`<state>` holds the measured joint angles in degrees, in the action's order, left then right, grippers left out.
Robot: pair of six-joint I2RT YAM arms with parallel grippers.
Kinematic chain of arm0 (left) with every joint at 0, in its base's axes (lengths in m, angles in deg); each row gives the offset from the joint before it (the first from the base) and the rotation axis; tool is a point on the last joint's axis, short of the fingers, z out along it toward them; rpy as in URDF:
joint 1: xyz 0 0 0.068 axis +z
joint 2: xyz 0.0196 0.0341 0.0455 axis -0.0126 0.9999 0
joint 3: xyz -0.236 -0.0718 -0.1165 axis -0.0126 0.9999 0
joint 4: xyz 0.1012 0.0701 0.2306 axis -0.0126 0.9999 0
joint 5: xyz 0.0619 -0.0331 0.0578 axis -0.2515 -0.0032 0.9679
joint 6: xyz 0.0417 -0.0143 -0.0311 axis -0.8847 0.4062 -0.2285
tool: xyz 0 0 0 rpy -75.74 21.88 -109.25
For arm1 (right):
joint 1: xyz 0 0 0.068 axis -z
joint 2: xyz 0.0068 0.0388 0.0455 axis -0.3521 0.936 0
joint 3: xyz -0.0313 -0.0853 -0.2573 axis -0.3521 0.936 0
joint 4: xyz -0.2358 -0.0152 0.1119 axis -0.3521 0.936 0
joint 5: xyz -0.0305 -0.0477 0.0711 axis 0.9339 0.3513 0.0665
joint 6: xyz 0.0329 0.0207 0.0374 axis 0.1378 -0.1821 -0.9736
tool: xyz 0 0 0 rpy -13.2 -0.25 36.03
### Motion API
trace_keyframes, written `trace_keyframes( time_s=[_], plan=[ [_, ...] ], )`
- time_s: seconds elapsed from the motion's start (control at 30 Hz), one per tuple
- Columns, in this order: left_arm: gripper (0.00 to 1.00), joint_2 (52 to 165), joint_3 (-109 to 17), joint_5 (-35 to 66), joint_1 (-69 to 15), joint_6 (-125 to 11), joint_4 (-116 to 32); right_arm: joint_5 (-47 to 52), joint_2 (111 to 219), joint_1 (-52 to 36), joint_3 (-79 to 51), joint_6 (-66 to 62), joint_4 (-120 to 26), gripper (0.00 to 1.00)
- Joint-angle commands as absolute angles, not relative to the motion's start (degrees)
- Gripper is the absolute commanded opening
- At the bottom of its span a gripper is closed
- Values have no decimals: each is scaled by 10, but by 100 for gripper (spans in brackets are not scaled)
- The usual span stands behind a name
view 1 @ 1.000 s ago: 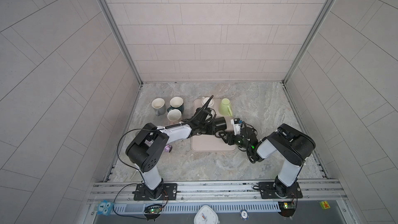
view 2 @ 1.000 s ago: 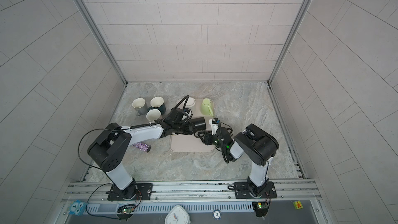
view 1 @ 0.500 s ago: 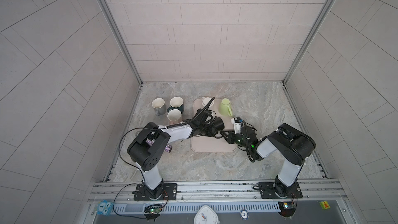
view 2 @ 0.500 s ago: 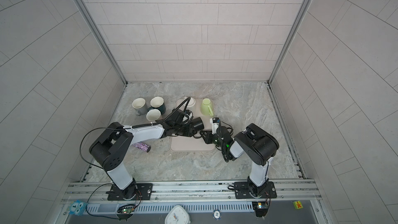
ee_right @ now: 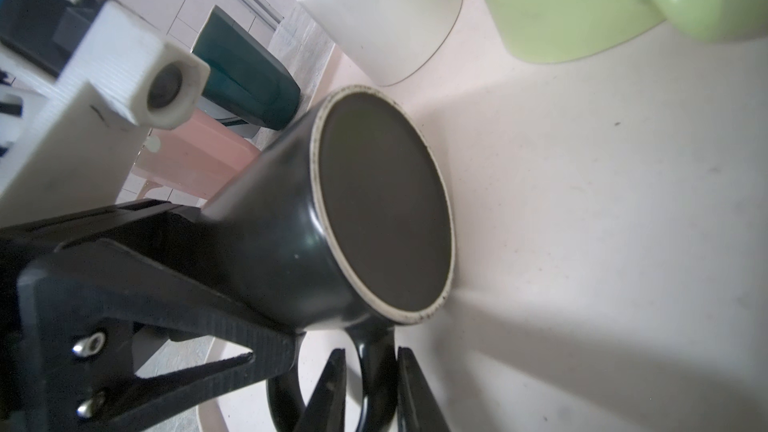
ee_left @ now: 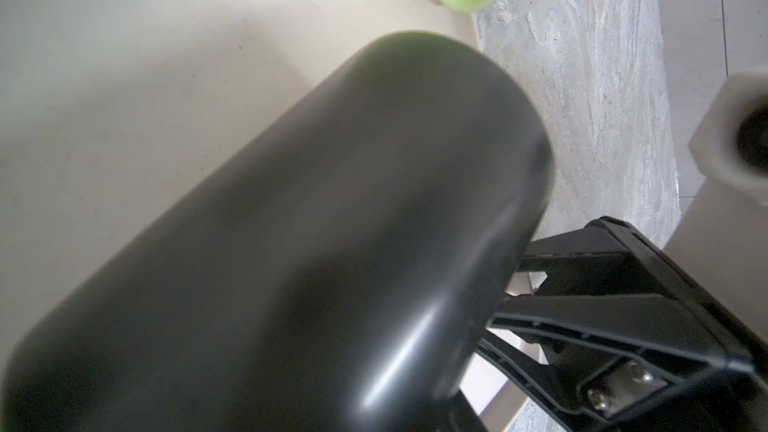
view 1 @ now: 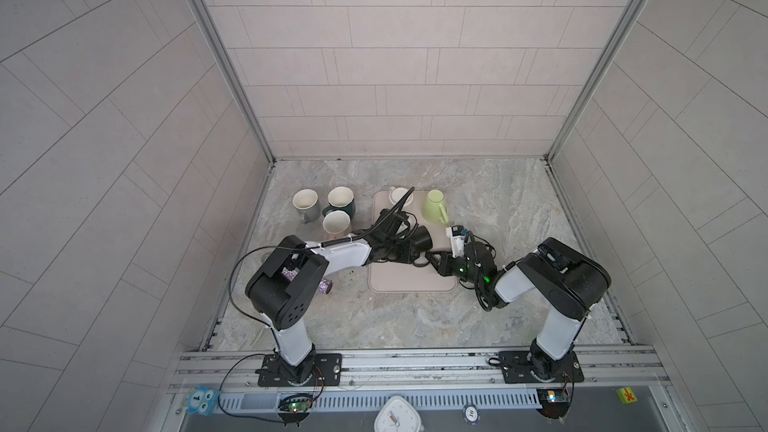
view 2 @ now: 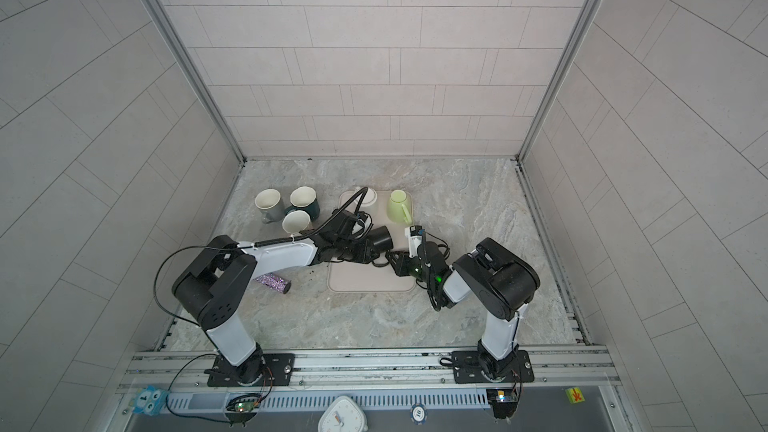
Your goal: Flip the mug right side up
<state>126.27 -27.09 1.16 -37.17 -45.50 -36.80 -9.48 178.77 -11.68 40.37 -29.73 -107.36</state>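
The black mug point(ee_right: 382, 205) lies tipped on its side over the beige mat point(ee_right: 582, 201). Its flat base is turned away from the left gripper point(ee_right: 243, 276), and its handle point(ee_right: 376, 338) points toward the right gripper point(ee_right: 372, 353). The left gripper is partly closed around the mug's wall, 1 finger on each side, and has hold of it. The right gripper's 2 fingers point(ee_right: 328, 392) stand narrowly apart with the handle's bar between them. They appear to pinch it, though contact is hard to judge at the edge of the right wrist view. I cannot tell whether the mug touches the mat.

Farther back, a green mug point(ee_right: 573, 6) and a white mug point(ee_right: 382, 14) stand on the mat. On the left gripper's outer side, well apart from the right gripper, 3 upright mugs cluster on the worktop point(view 1: 498, 201): a grey mug point(view 1: 306, 205), a teal mug point(view 1: 351, 210) and a pink mug point(view 1: 336, 222).
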Motion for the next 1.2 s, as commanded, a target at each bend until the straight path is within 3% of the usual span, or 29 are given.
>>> trace_keyframes(
  time_s=[0.0,0.33,0.53,0.8,0.9,1.17],
  plan=[
    [38,1303,-270,43,-373,-443,-318,-235,1768,-144,384,-292,-1102,22],
    [38,1293,-259,24,-374,-477,-340,-280,1771,-144,364,-275,-1049,31],
    [38,1288,-256,15,-374,-493,-347,-280,1756,-144,357,-256,-1008,21],
    [37,1286,-252,18,-373,-500,-351,-293,1755,-147,355,-267,-1021,0],
    [38,1287,-252,22,-374,-499,-349,-292,1746,-148,359,-270,-1023,0],
    [65,1272,-248,35,-373,-488,-332,-273,1702,-150,362,-255,-980,0]
  ],
)
